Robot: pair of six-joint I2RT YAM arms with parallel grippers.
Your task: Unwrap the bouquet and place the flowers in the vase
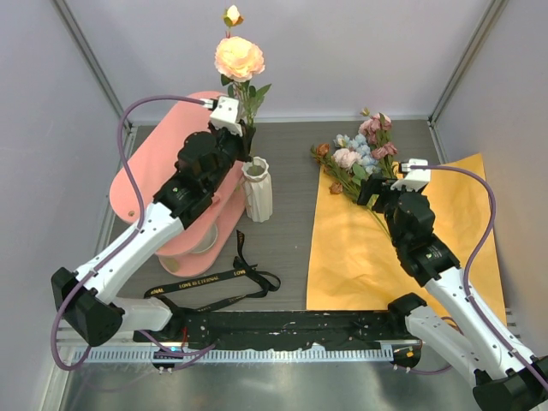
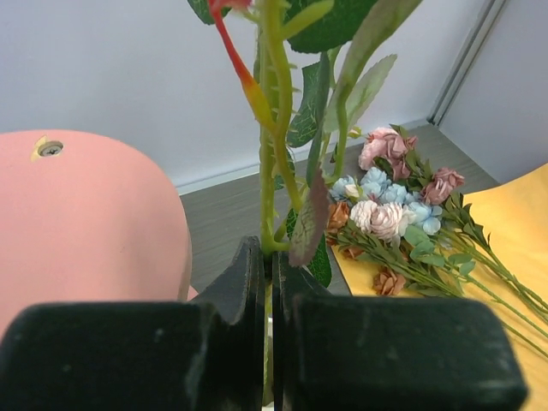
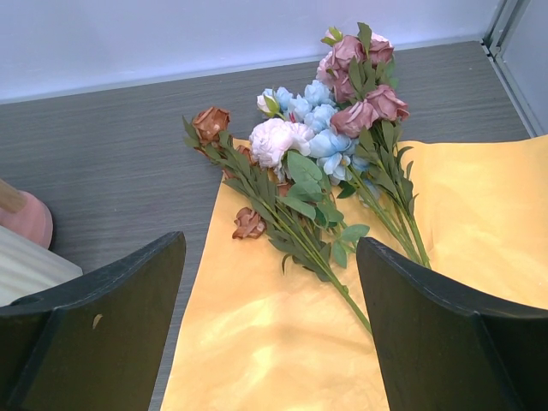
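**Upright rose over the vase, loose stems under the right gripper**

On the desk [image 1: 291,171] the orange paper [image 1: 360,248] lies spread flat on the right side. The pink shelf [image 1: 163,128] stands at the left. The flowers [image 1: 360,154] lie across the paper's far left corner. Their heads point to the far left, partly off the sheet, and their long stems run back to the near right.

The white vase [image 1: 257,190] stands upright just beside the shelf, well apart from the paper. The black ribbon [image 1: 214,282] lies loose on the desk at the near edge.

The left gripper [image 1: 247,141] is pinched tight on the green stem of a single peach rose [image 1: 239,57]. It holds the stem near its lower part with the bloom straight up. The stem's axis is vertical and the vase mouth sits directly below the gripper, a little to the near side. From this I judge that the coming move is a straight descent with a small pull toward the base. The stem's bottom tip is hidden from view, so I cannot tell whether it has reached the rim.

The right gripper [image 3: 270,244] hangs with its jaws spread wide and empty. It is above the paper where the stems run between its fingers, so the right arm is clearly the nearer one to that bunch.
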